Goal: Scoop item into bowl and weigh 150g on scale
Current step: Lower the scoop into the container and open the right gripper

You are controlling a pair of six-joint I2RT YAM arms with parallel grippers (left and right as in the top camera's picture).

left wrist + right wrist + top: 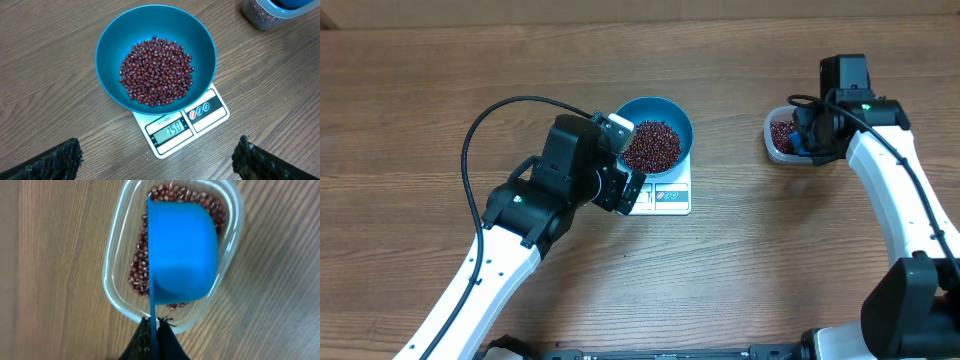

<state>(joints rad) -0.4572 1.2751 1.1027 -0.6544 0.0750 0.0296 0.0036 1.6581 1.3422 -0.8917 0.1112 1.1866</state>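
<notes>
The blue bowl (pixel 683 127) (pixel 107 55) stands on the white scale (pixel 670 197) (pixel 210 111), holding a heap of red-brown beans (pixel 650 147) (pixel 157 72). The scale's display shows 150. My left gripper (pixel 625 160) (pixel 157 162) is open, hovering just left of the bowl with nothing between its fingers (pixel 57 160). My right gripper (pixel 802 135) (pixel 156 335) is shut on the handle of a small blue scoop (pixel 182 255). The scoop hangs on its side over a clear tub (pixel 772 148) (pixel 114 282) that holds more beans (pixel 172 195).
Wood table (pixel 740 280) all round. The clear tub (pixel 260 15) also shows at the top right of the left wrist view, well apart from the scale. The left arm's black cable (pixel 480 130) loops over the table left of the bowl.
</notes>
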